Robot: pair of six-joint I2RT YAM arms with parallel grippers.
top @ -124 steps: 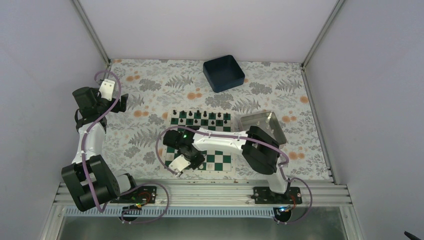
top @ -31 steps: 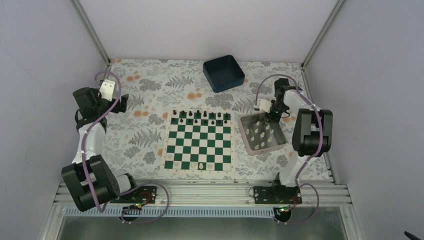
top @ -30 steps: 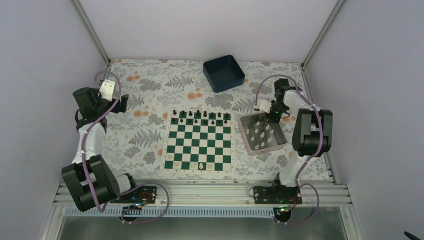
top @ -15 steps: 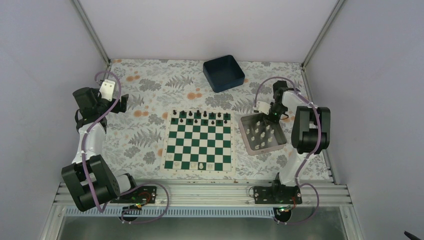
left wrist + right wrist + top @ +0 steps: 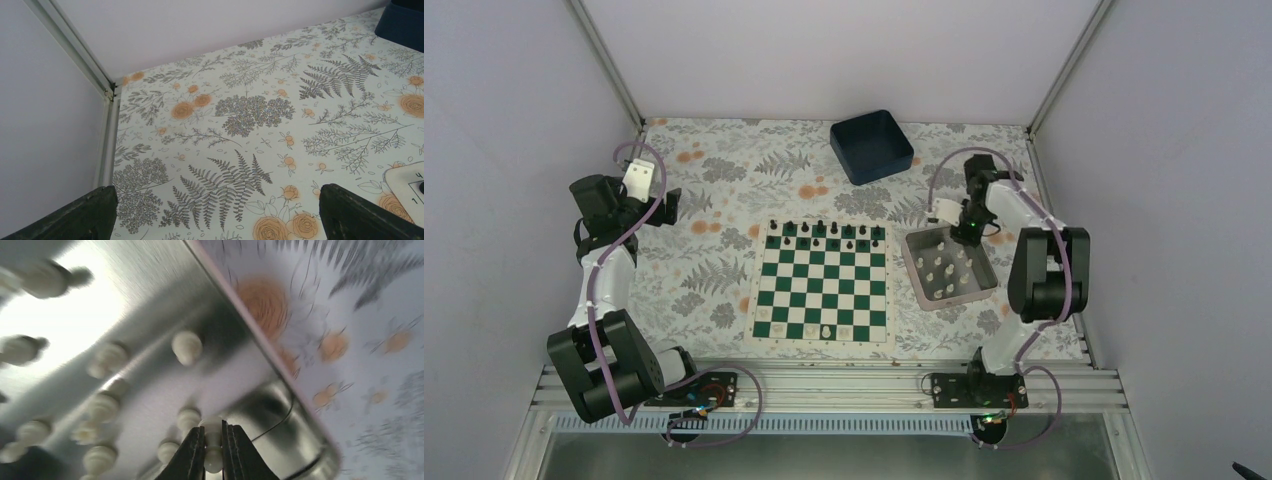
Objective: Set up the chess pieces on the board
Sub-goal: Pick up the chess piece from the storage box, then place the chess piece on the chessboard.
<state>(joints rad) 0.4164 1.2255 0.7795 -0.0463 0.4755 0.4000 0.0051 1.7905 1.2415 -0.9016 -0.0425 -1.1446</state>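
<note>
White chess pieces (image 5: 944, 268) mostly wait in the metal tray (image 5: 920, 280), frame right. Our right pincer (image 5: 213, 456) is clamped on one; next we carry it to the board (image 5: 822, 283). Left pincer (image 5: 215, 212) gapes wide.

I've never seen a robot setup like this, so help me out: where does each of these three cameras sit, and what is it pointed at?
Top external: above and behind, looking down on both arms, the board and the metal tray.
Left wrist: on the left arm, facing floral tablecloth; dark fingertips at the bottom corners.
Right wrist: on the right arm, facing into the tray; right hand pinches a white piece.
Shared: top and right wrist both show the tray.
</note>
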